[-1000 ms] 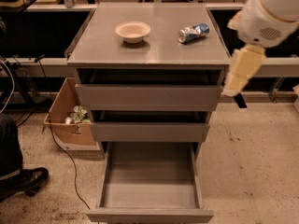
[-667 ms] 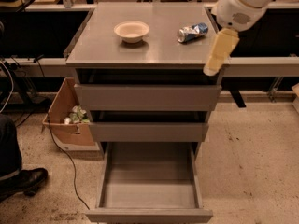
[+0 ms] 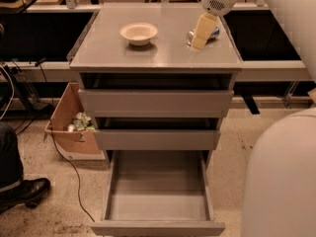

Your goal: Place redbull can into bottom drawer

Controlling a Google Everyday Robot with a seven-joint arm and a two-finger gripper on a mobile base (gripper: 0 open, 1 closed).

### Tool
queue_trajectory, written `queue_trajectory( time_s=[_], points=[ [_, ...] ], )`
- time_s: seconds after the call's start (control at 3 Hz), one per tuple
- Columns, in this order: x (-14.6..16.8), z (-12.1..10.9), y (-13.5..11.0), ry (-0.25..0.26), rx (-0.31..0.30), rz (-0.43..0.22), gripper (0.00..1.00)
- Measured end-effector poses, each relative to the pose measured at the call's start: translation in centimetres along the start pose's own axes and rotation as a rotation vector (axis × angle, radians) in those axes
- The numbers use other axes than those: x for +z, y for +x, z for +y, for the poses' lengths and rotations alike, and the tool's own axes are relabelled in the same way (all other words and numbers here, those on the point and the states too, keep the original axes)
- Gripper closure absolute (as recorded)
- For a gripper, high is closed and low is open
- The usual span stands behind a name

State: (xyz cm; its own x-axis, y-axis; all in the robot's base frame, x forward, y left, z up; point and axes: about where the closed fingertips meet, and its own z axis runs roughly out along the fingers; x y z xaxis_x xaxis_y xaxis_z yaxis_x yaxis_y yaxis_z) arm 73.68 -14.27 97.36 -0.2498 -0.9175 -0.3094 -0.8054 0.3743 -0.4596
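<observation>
Slanting down over cabinet top (image 3: 158,56) — gripper (image 3: 198,42) above redbull can (image 3: 214,32) | grasp: cannot tell

White rounded arm shells (image 3: 284,172), one with a dotted vent (image 3: 216,4), carry a cream-yellow gripper (image 3: 198,39) above the grey cabinet top (image 3: 158,53).

Warm, dimmish indoor light w/ a yellow-brown cast. It comes from overhead: the desk (image 3: 163,53) is the brightest flat surface, w/ a soft sheen toward its back. The bowl (image 3: 138,33) drops a small soft shadow at its near edge. The gripper (image 3: 202,31), over the redbull can (image 3: 214,33) at the desk's right side, is lit cream-yellow. Gaps above the upper drawers (image 3: 155,102) are near black. The bottom drawer (image 3: 157,186) is even grey inside, darker at the back. The arm shell (image 3: 281,181) at the right edge looks washed-out.
</observation>
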Motion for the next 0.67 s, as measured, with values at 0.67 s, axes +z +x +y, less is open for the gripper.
queue_trajectory(
  time_s=[0.67],
  points=[
    [1.2, -0.2, 1.8, 0.056, -0.064, 0.107, 0.0]
  ],
)
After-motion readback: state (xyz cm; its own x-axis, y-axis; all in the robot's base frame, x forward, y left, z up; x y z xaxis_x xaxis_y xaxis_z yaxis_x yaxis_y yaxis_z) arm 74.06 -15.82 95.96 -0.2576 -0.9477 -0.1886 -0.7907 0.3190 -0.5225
